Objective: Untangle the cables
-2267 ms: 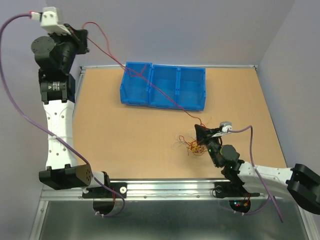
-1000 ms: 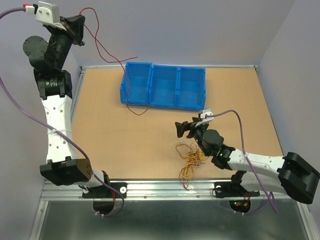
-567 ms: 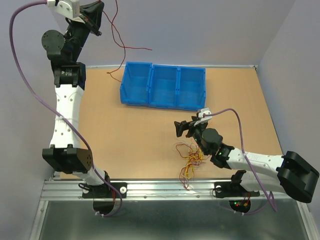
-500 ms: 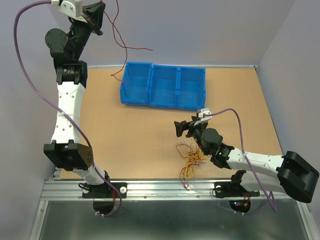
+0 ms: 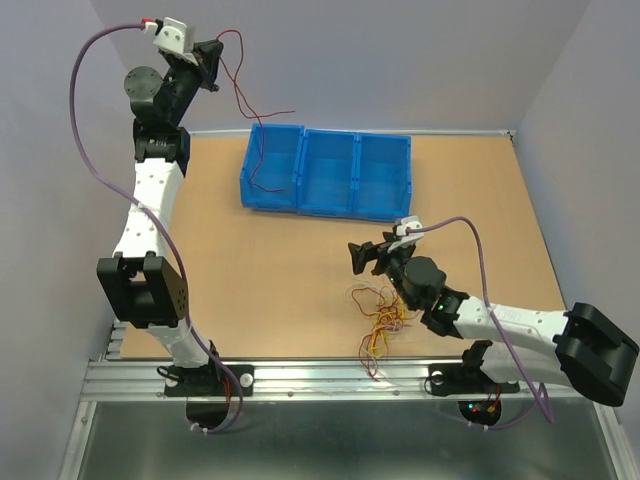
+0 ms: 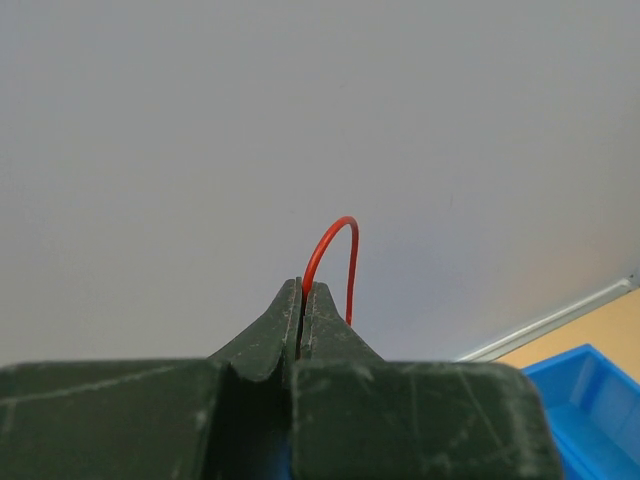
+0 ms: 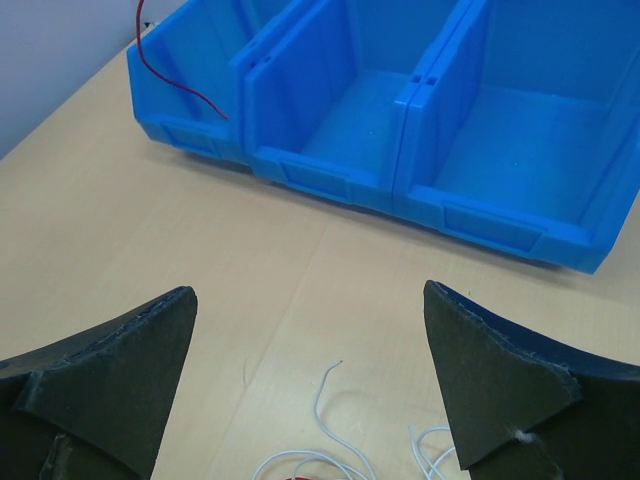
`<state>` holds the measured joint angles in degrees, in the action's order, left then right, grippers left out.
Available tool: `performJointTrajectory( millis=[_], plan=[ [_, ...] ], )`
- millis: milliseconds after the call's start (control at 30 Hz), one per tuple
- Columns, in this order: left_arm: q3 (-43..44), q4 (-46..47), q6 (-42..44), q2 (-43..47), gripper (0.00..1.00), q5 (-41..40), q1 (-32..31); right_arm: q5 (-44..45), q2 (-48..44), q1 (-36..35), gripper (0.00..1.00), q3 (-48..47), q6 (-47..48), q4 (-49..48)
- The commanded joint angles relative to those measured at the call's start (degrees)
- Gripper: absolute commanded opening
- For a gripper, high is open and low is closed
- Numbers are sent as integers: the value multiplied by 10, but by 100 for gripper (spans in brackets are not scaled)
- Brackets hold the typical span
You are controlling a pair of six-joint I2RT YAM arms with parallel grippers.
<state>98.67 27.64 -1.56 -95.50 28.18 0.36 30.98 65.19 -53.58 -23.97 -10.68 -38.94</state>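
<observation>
On the tan table [image 5: 250, 270], a tangle of red, yellow and white cables [image 5: 380, 315] lies just beside the right jaws, spread wide and empty. The left jaws, high by the wall [image 5: 420, 60], pinch one red cable [image 5: 247, 105] hanging to the leftmost compartment of the blue bins [image 5: 385, 185].

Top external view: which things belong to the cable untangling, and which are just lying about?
Part of the job:
- red cable, pinched by the shut left gripper
- tangled cables on the table, near the open right gripper

Lying about:
- blue bins, though the red cable's lower end reaches the left one
- purple arm cables, the robot's own wiring
</observation>
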Motion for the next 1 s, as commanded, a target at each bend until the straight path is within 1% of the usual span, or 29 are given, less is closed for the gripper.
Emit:
performJointTrajectory(
  millis=[0, 133, 167, 267, 333, 400, 433, 467, 500, 533, 567, 600, 667, 800, 900, 967],
  plan=[
    [-14, 44, 67, 24, 0, -8, -2, 0, -19, 3, 100, -7, 7, -13],
    [-53, 0, 123, 31, 0, -11, -2, 4, -30, 4, 100, 4, 5, -14],
    [-66, -6, 132, 35, 0, -9, -17, 5, -32, 3, 100, 7, 4, -14],
    [-128, -13, 164, 51, 0, -8, -27, 5, -40, 4, 100, 14, 1, -14],
    [-166, -17, 200, 56, 0, -27, -44, 3, -42, 3, 100, 18, 0, -13],
    [-174, -42, 228, 50, 0, -97, -63, 2, -43, 3, 100, 20, -5, -14],
    [-163, -59, 239, 37, 0, -128, -74, 1, -44, 3, 100, 23, -7, -13],
    [-152, -98, 260, 13, 0, -197, -96, -1, -44, 3, 100, 23, -7, -13],
    [-118, -117, 263, -2, 0, -230, -105, -1, -45, 3, 100, 25, -7, -13],
    [-117, -140, 263, -17, 0, -252, -110, 0, -45, 3, 100, 25, -7, -13],
    [-77, -162, 265, -31, 0, -266, -113, -1, -46, 3, 100, 26, -9, -13],
    [-61, -195, 258, -55, 0, -299, -115, 0, -47, 3, 100, 27, -9, -11],
    [-29, -223, 259, -71, 0, -302, -115, 0, -52, 4, 100, 30, -11, -11],
    [-32, -243, 278, -89, 0, -252, -127, 6, -57, 4, 100, 34, -10, -8],
    [-37, -259, 292, -105, 0, -266, -142, 8, -55, 5, 100, 35, -10, -6],
    [-37, -260, 279, -126, 0, -271, -146, 12, -53, 4, 100, 34, -14, -5]
  ],
)
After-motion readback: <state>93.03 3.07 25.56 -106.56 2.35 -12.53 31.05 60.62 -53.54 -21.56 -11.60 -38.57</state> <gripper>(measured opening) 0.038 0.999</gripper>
